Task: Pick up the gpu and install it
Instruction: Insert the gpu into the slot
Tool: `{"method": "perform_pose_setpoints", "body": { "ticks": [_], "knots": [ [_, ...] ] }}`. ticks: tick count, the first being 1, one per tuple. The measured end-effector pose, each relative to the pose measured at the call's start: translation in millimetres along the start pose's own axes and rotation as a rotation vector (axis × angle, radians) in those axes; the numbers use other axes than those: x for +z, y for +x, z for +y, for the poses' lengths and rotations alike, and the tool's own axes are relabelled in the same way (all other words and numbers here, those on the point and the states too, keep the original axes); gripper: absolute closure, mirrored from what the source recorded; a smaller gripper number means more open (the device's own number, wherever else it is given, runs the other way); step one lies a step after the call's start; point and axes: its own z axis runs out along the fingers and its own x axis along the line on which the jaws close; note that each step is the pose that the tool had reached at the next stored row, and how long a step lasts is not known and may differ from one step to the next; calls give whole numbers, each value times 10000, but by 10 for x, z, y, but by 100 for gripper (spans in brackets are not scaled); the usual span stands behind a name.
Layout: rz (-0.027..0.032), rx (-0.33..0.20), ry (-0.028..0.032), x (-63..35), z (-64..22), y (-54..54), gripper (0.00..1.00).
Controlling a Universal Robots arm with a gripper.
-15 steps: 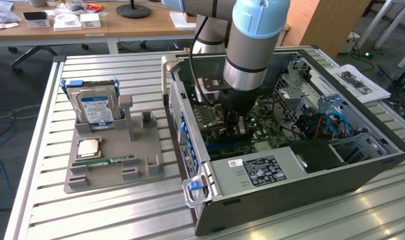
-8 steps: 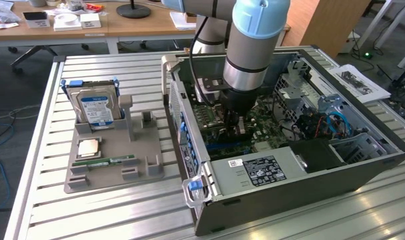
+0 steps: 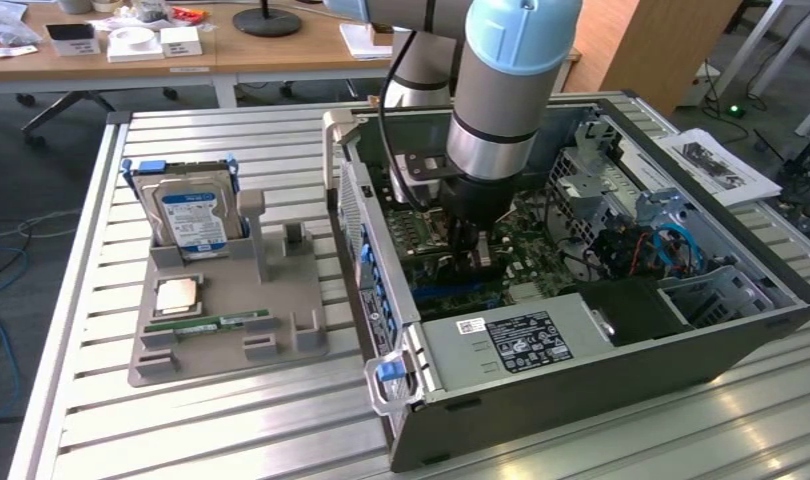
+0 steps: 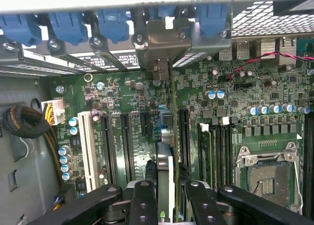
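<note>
The gpu [image 4: 165, 178], a thin dark card seen edge-on, stands over the green motherboard's [image 4: 230, 87] long black slots [image 4: 125, 141], its silvery bracket toward the case's blue plastic rear latches [image 4: 68, 24]. The gripper's [image 4: 167, 208] black fingers clamp its flat faces. Seating it well likely needs the card square to its slot and even, straight pressure.

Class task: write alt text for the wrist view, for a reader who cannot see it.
The claw grips the gpu edge-on over the green motherboard inside an open computer case, its metal bracket toward a row of blue clips. An empty processor socket lies beside the slots.
</note>
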Motion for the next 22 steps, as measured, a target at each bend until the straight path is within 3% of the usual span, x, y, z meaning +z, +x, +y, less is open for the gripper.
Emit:
{"method": "perform_pose_setpoints", "body": {
  "ticks": [6,22],
  "knots": [
    [7,0,-2,-1,0,1,73],
    [-2,-2,61,12,13,3,73]
  ]
}}
